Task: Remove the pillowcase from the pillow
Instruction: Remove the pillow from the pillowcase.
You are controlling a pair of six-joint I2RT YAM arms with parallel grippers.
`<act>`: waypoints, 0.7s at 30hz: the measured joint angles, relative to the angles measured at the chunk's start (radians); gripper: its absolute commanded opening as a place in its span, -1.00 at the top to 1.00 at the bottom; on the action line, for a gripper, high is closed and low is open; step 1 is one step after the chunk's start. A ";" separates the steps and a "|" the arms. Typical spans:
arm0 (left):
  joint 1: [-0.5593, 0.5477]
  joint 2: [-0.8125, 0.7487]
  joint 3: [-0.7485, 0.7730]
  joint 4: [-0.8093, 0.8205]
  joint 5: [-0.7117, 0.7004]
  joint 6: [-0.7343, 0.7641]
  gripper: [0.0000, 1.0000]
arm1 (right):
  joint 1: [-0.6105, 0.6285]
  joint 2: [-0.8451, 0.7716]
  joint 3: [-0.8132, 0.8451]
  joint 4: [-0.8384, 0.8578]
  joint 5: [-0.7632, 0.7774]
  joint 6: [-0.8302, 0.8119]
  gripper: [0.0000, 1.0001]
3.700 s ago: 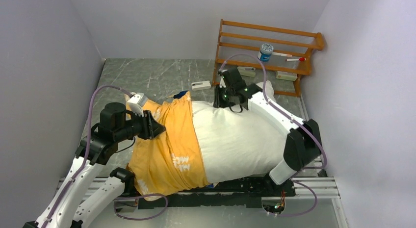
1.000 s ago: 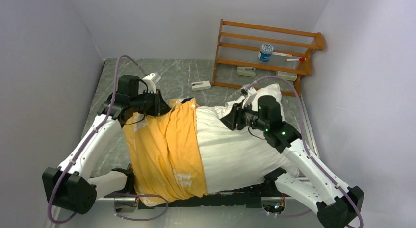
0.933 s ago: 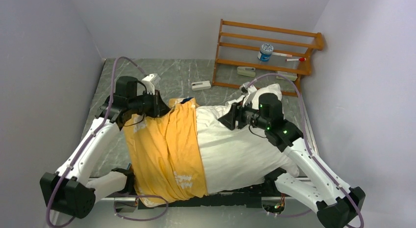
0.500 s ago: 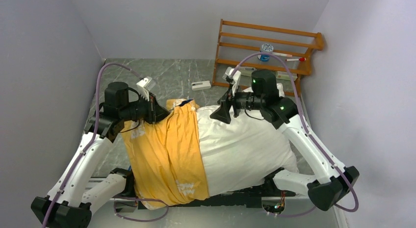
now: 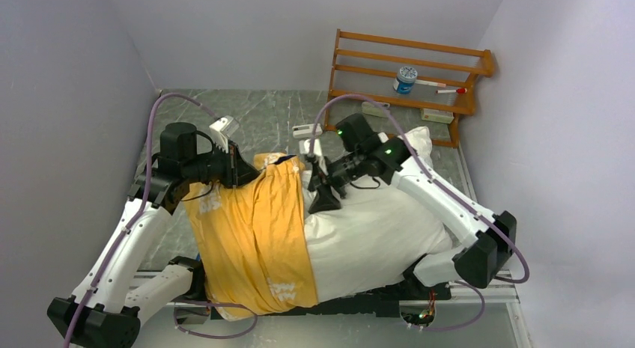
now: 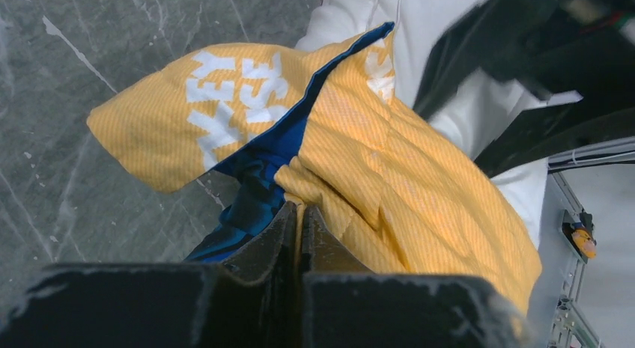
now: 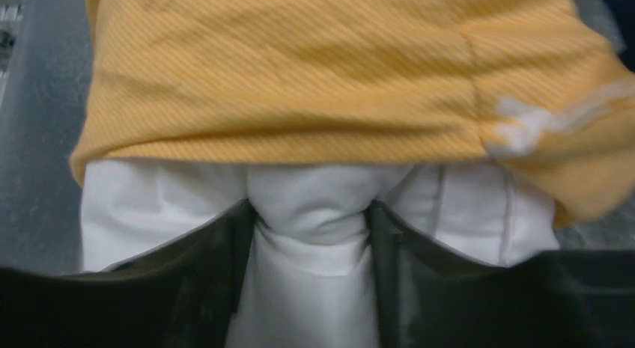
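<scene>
one orange-yellow pillowcase [image 5: 254, 228], seemingly half off

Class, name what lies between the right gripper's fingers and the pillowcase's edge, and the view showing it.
Only bare white pillow: a strip of it separates the right gripper from the orange pillowcase, seen in the right wrist view.

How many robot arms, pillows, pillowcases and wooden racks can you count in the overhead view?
robot arms: 2
pillow: 1
pillowcase: 1
wooden rack: 1
total: 5
</scene>
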 measured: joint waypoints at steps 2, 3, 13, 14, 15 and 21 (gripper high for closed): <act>0.000 0.000 0.000 -0.003 0.004 0.000 0.90 | 0.052 0.027 -0.003 0.001 0.019 0.024 0.96; 0.000 0.000 0.000 -0.006 0.005 0.000 0.91 | 0.071 0.045 -0.006 0.003 0.034 0.048 1.00; -0.008 0.014 0.071 -0.092 -0.157 0.023 0.91 | 0.103 -0.105 -0.110 0.200 0.490 0.360 1.00; -0.013 0.021 0.094 -0.108 -0.196 0.026 0.91 | 0.082 -0.146 -0.117 0.222 0.515 0.383 1.00; -0.018 0.029 0.121 -0.119 -0.240 0.027 0.91 | 0.049 -0.177 -0.116 0.230 0.530 0.406 1.00; -0.020 0.110 0.311 -0.131 -0.487 0.026 0.91 | -0.102 -0.190 -0.097 0.248 0.630 0.479 1.00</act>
